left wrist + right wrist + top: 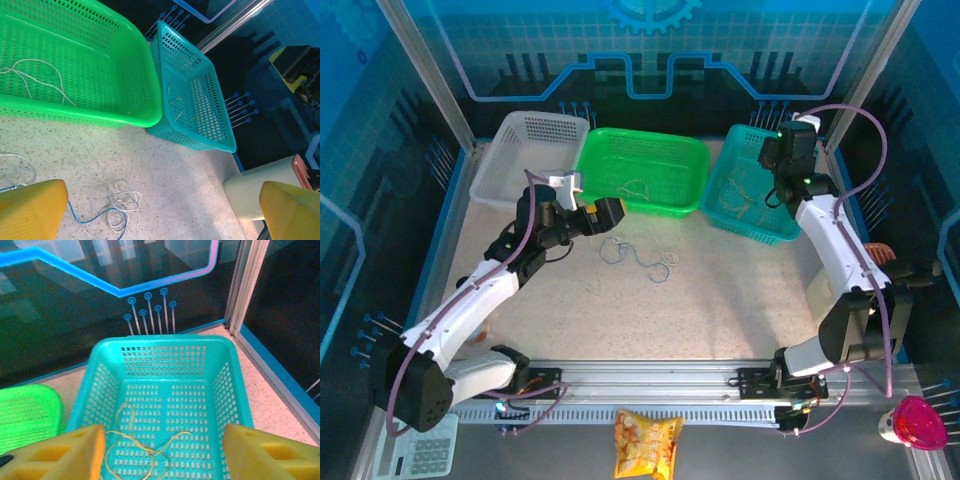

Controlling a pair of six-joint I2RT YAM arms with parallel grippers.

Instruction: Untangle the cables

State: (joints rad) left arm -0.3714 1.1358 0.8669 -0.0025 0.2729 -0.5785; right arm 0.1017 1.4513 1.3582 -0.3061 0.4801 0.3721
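A loose clump of white and blue cables (pixel 658 264) lies on the speckled table in front of the green basket (pixel 650 137); the left wrist view shows it as curly loops (pixel 120 202). A white cable (pixel 35 75) rests inside the green basket. A yellow cable (pixel 145 450) lies on the floor of the teal basket (pixel 165 340). My left gripper (pixel 620 215) hovers just left of the table clump, open and empty (pixel 162 220). My right gripper (pixel 775 185) hangs over the teal basket, open, with the yellow cable below its fingers (pixel 165 460).
A white basket (pixel 525 150) stands at the back left beside the green one. Glass enclosure walls close off the back and sides. A snack bag (pixel 647 440), a calculator (pixel 420 455) and a pink object (pixel 918 422) lie past the near rail.
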